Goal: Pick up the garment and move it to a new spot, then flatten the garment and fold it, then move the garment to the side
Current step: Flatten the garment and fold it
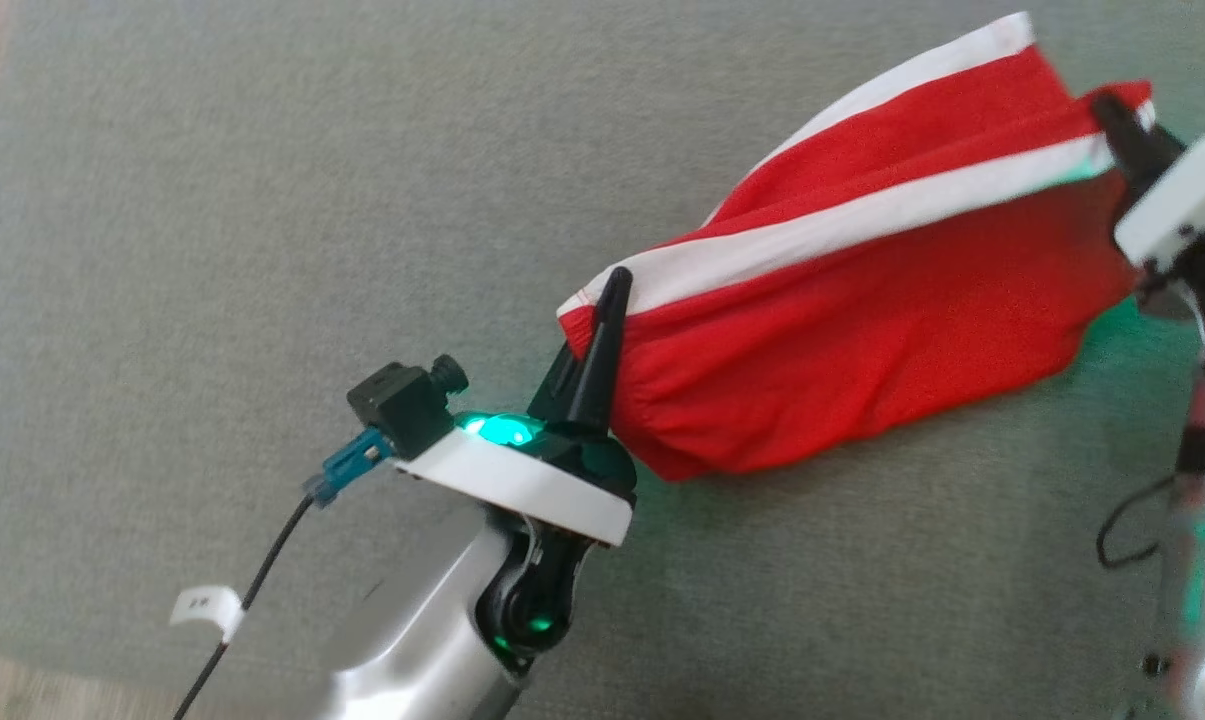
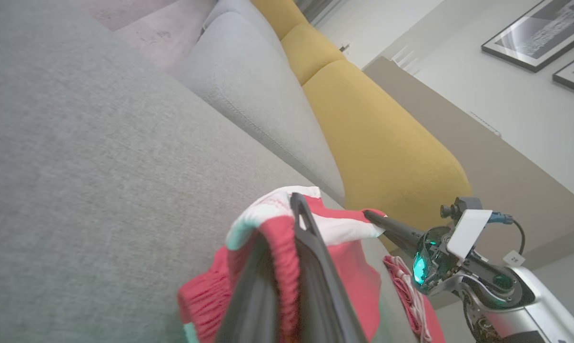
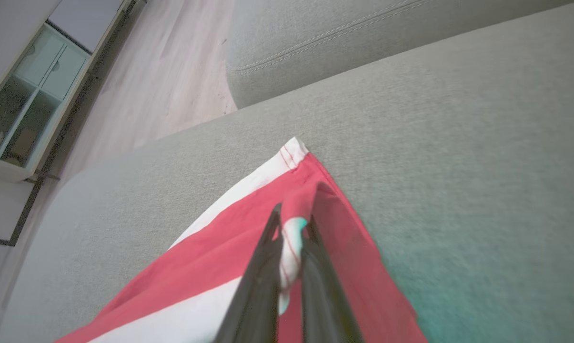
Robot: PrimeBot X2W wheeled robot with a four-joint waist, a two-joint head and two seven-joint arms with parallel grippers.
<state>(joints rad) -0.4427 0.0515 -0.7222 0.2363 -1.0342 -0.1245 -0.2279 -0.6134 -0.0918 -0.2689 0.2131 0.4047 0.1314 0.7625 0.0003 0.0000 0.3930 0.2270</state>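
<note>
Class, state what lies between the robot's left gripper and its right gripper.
The red-and-white striped fabric garment, stretched from left gripper to right gripper, in the head view.

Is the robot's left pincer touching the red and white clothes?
Touching. The left wrist view shows the left pincer shut on the red garment, with its gathered edge squeezed between the two dark fingers.

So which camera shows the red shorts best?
The head view: the red shorts stretch whole between the left pincer and right pincer. Each wrist view catches the corner its own pincer grips.
</note>
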